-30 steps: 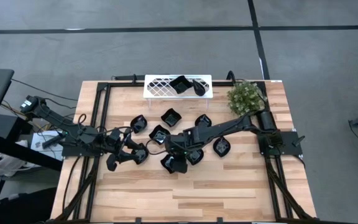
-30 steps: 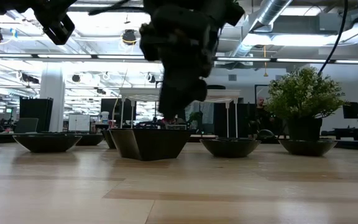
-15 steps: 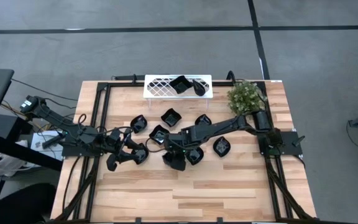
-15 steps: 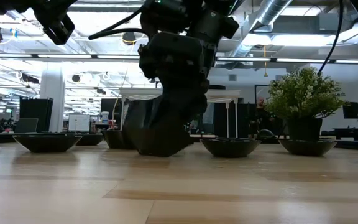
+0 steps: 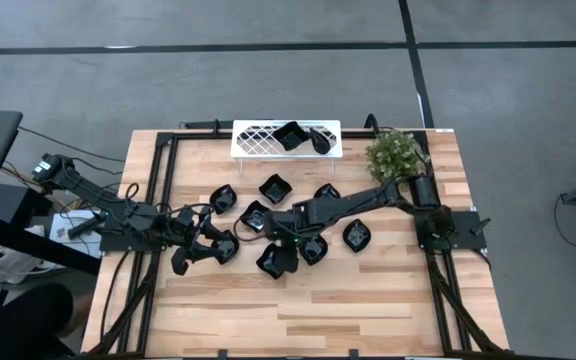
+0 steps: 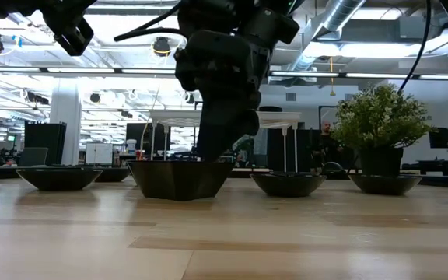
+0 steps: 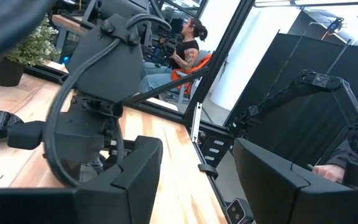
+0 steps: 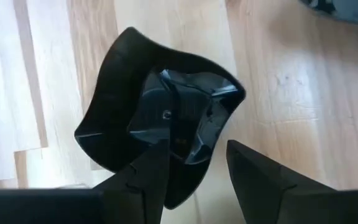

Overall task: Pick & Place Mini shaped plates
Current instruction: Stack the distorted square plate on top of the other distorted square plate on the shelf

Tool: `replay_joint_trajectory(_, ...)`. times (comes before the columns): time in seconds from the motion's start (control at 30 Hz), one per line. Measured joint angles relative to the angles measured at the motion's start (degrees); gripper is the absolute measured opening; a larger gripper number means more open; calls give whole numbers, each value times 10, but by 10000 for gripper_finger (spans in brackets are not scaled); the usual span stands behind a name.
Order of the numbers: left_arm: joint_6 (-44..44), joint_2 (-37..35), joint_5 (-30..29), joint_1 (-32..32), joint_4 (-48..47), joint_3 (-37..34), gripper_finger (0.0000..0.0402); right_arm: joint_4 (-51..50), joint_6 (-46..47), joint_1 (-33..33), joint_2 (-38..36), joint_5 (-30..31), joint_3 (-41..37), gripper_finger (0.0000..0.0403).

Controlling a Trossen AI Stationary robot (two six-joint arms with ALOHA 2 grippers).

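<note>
Your left gripper [image 5: 180,262] is held high over the table's left side, close to a small black plate [image 5: 224,248]; its fingers [image 7: 135,168] stand apart, grasping nothing. Mid-table, your right gripper [image 5: 280,250] sits over a wavy-edged square plate [image 8: 160,146], which lies flat on the wood; its fingers [image 8: 145,171] are spread over the near rim, and whether they touch it cannot be told. More black plates [image 5: 356,234] lie scattered around it on the table [image 5: 368,300]. At the far edge, the white lattice tray [image 5: 258,138] carries two plates, with a potted plant [image 5: 396,155] to its right.
</note>
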Motion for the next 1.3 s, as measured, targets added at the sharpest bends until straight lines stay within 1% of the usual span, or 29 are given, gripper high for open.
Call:
replay_joint_trajectory(0.57, 0, 0, 0, 0, 0, 0, 205, 4, -9, -3, 12, 0, -1, 151)
replay_joint_trajectory(0.7, 0, 0, 0, 0, 0, 0, 205, 10, -13, -3, 18, -15, 0, 153)
replay_joint_trajectory(0.87, 0, 0, 0, 0, 0, 0, 205, 9, -10, -4, 21, -14, -1, 145)
replay_joint_trajectory(1.03, 0, 0, 0, 0, 0, 0, 205, 7, -10, -4, 20, -8, -1, 116)
replay_joint_trajectory(1.1, 0, 0, 0, 0, 0, 0, 205, 8, -9, -4, 20, 1, -1, 98)
replay_joint_trajectory(1.3, 0, 0, 0, 0, 0, 0, 205, 7, -9, -4, 20, 2, -1, 41)
